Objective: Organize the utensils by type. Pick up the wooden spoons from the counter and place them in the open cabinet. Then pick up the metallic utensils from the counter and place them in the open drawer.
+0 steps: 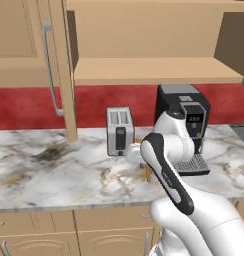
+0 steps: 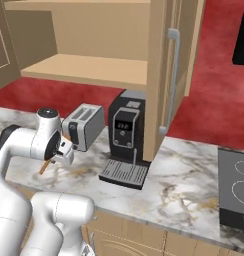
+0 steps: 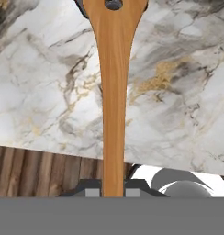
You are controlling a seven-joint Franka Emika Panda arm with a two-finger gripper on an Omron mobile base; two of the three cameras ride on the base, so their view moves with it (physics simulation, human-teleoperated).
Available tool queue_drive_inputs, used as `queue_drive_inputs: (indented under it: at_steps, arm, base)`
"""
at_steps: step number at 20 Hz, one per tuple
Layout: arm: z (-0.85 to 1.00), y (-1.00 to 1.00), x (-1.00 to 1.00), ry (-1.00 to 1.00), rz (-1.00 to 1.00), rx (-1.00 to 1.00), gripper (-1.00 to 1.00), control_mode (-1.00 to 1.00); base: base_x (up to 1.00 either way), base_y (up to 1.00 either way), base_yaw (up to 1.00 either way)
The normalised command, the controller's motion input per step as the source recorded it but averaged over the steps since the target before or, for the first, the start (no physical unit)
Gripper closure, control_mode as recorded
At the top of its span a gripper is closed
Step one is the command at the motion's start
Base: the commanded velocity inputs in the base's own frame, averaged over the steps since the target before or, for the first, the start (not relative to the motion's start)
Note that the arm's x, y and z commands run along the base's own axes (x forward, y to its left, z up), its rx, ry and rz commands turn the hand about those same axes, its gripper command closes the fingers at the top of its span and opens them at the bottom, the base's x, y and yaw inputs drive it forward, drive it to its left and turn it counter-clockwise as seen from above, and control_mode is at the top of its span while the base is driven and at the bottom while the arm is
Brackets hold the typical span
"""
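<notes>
Hand view shows the gripper (image 3: 113, 192) closed narrowly on a wooden spoon (image 3: 113, 105), its smooth orange-brown handle long and flaring. It hangs above the veined white-grey marble counter (image 3: 187, 110), near the boxy silver toaster (image 1: 119, 131).

There was one wooden spoon (image 3: 114, 92) to count, and it was orange-brown. One toaster (image 1: 119, 131) stood on the one marble surface (image 1: 54, 170), and one black coffee machine (image 1: 186, 117) stood there too. Above them was one open cabinet (image 1: 154, 70) with one flat shelf (image 1: 154, 75), and its two doors each carried one long silver bar handle (image 1: 51, 75). At the right side, one dark cooktop (image 2: 236, 192) showed two rings.
</notes>
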Motion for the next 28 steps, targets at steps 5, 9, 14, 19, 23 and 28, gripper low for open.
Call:
queue_drive_inputs:
  at_steps: [5, 9, 14, 19, 23, 28]
  arm:
    - [0.00, 0.00, 0.00, 0.00, 0.00, 0.00, 1.00, 1.00]
    - [0.10, 0.08, 0.04, -0.03, -0.15, 0.00, 1.00, -1.00]
    - [0.44, 0.02, 0.00, -0.21, -0.34, 0.00, 1.00, -1.00]
    - [0.55, 0.01, 0.00, -0.17, -0.42, 0.00, 1.00, -1.00]
    - [0.59, 0.00, 0.00, 0.00, -0.38, 0.00, 1.00, -1.00]
    - [0.57, -0.02, -0.01, -0.03, -0.29, 0.00, 1.00, -1.00]
  base:
    - [0.21, 0.12, -0.18]
    - [0.00, 0.00, 0.00]
    - [0.00, 0.00, 0.00]
    - [0.00, 0.00, 0.00]
    - [0.00, 0.00, 0.00]
    - [0.00, 0.00, 0.00]
